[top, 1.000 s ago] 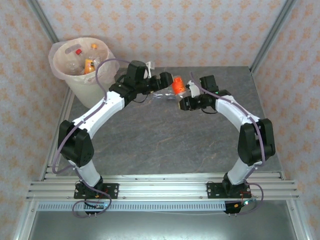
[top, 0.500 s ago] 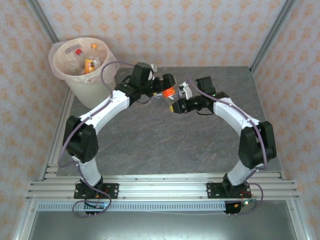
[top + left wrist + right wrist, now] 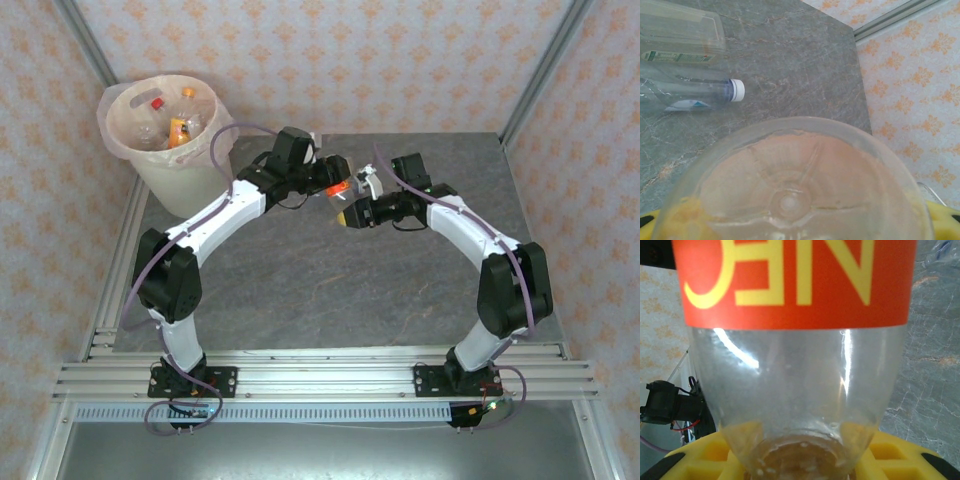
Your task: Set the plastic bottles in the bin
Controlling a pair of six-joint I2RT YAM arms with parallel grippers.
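Above the middle of the table, a clear plastic bottle with an orange label (image 3: 341, 187) hangs between my two grippers. My right gripper (image 3: 350, 212) is shut on its neck end; yellow pads (image 3: 695, 460) flank the neck below the orange label (image 3: 795, 280). My left gripper (image 3: 333, 184) sits at the other end, where the bottle's base (image 3: 790, 200) lies between the yellow fingertips (image 3: 945, 220); whether they press it is unclear. Two more clear bottles lie on the table, one white-capped (image 3: 700, 94) and one green-labelled (image 3: 680, 42). The cream bin (image 3: 165, 130) stands far left.
Several bottles (image 3: 178, 125) lie inside the bin's pinkish bag. The grey stone-pattern tabletop (image 3: 330, 290) is bounded by patterned walls and aluminium posts (image 3: 545, 70). The bin stands at the table's far-left corner, beside the left arm's elbow.
Both grippers have closed in on each other; the bottle has moved slightly left and toward the near edge, and less of its orange label shows between them.
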